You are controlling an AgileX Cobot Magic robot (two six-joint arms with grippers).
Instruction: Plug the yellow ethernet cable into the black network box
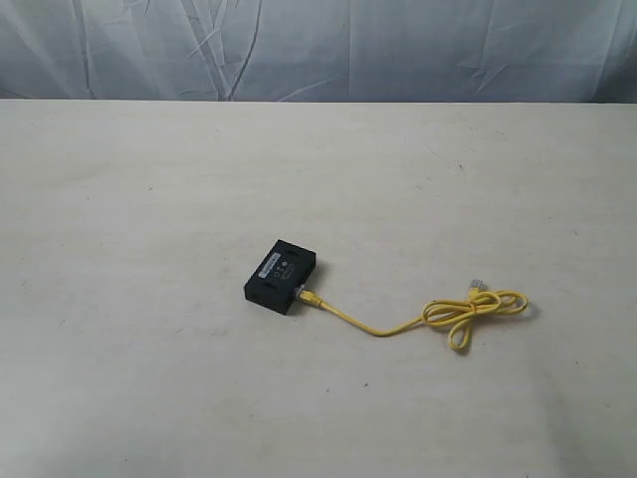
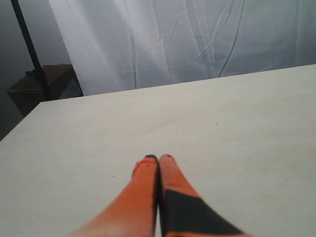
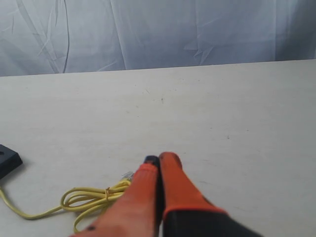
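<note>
Item 1, table [image 1: 149,378]: pale, matte top, filling most of the exterior view, with a wrinkled white cloth backdrop [image 1: 318,50] hanging along the upper edge of the frame.

Item 2, black network box [image 1: 282,274]: lying flat on the table, slightly left of and below the frame's centre, turned at an angle, its pale label strip facing up. One corner of it is also showing in the right wrist view.

Item 3, yellow ethernet cable [image 1: 398,324]: lying on the table to the right of the black network box. One end is meeting the box's lower right side and looks seated there. The cord is running rightward into a small loose loop in the lower right part of the frame. The free clear plug [image 1: 480,287] is resting just above that loop.

Item 4, left gripper [image 2: 158,158]: orange and black, its jaws pressed together and holding nothing, hanging over bare table.

Item 5, right gripper [image 3: 159,159]: same colours, jaws pressed together and holding nothing, hovering near the cable's loop without touching it.
</note>
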